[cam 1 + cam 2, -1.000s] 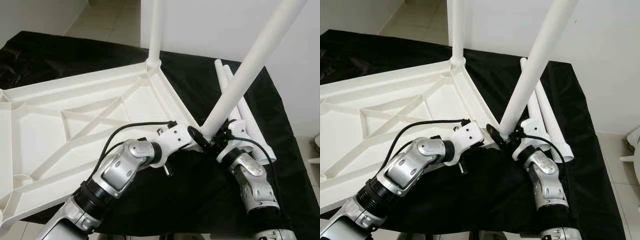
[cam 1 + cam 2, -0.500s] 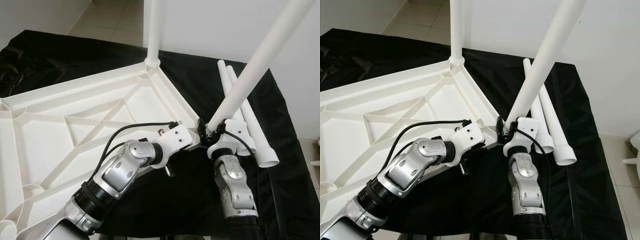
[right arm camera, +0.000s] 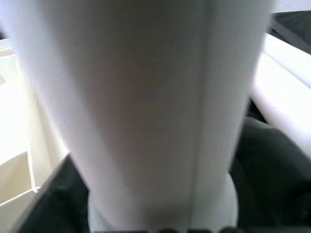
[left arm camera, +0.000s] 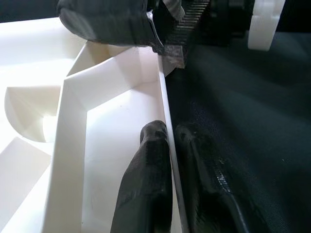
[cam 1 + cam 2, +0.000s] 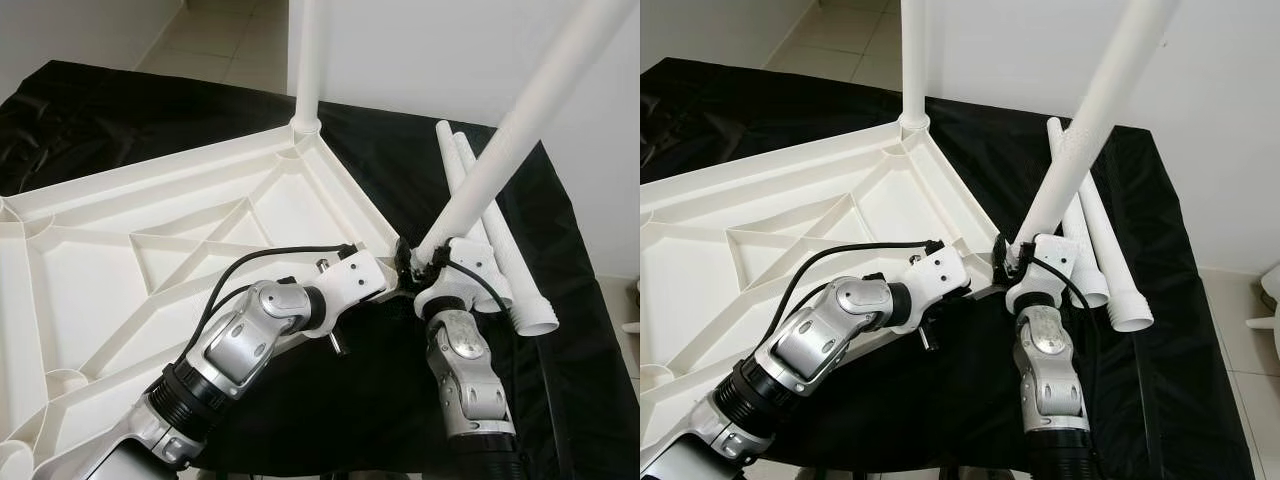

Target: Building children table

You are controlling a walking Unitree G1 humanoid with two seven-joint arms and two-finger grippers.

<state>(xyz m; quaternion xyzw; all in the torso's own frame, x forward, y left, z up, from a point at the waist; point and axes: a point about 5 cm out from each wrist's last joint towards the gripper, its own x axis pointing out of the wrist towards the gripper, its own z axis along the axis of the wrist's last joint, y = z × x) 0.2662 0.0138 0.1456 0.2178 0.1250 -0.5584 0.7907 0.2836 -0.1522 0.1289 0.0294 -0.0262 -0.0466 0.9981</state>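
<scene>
Risk first: held leg (image 5: 500, 150) tilted slightly away from vertical, lower end right at near corner of tabletop (image 5: 150, 260). Could cross-thread or jam in corner socket if pushed in at this angle. Socket itself hidden behind both wrists, so seating cannot be confirmed.

Second risk: long lever above a low grip. Any wrist twist swings the top end wide, could pry the corner up or slip in the jaws.

Third: two spare legs (image 5: 490, 240) lying on black cloth (image 5: 560, 330) just beside right forearm; easy to knock and roll off the counter edge.

Tabletop upside down on cloth-covered counter, ribs up, one fitted leg (image 5: 306, 60) already standing upright at far corner.

Right gripper (image 5: 418, 262): jaws pinching held leg near its bottom end, forearm rising from below, wrist bent toward the corner. Wrist view mostly white tube, blurred.

Left gripper (image 4: 167, 141): jaws pressed onto tabletop rim (image 4: 165, 107), one finger inside, one outside, steadying the corner. Elbow low, forearm reaching across toward right gripper, the two wrists nearly touching.
</scene>
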